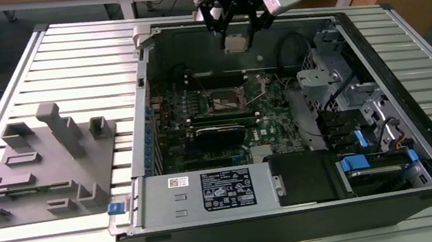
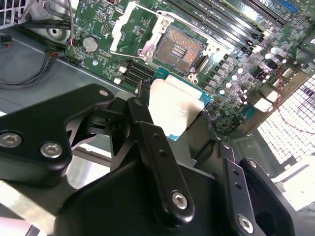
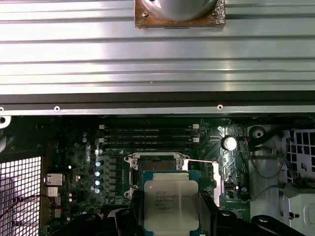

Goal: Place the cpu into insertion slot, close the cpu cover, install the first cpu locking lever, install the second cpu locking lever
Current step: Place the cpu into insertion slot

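My gripper [image 1: 235, 38] hangs over the far side of the open computer case [image 1: 141, 105], shut on the cpu [image 1: 236, 43]. In both wrist views the cpu [image 2: 174, 98] [image 3: 171, 201] is a pale silver square with a green edge, held between the black fingers [image 2: 147, 142]. Below it on the green board lies the insertion slot [image 1: 226, 100] [image 2: 179, 48] [image 3: 158, 166], a dark square with a metal rim and nothing in it. The cpu cover [image 2: 125, 27] [image 3: 216, 177] stands flipped open beside the slot. The cpu is well above the slot, not touching it.
The case lies on a slatted metal table [image 1: 79, 57]. A grey fixture block [image 1: 50, 164] sits on the exterior view's left. Memory sticks [image 3: 147, 135] run beside the slot. A power supply [image 1: 224, 188], drive cages [image 1: 361, 110] and cables [image 2: 29, 69] crowd the case.
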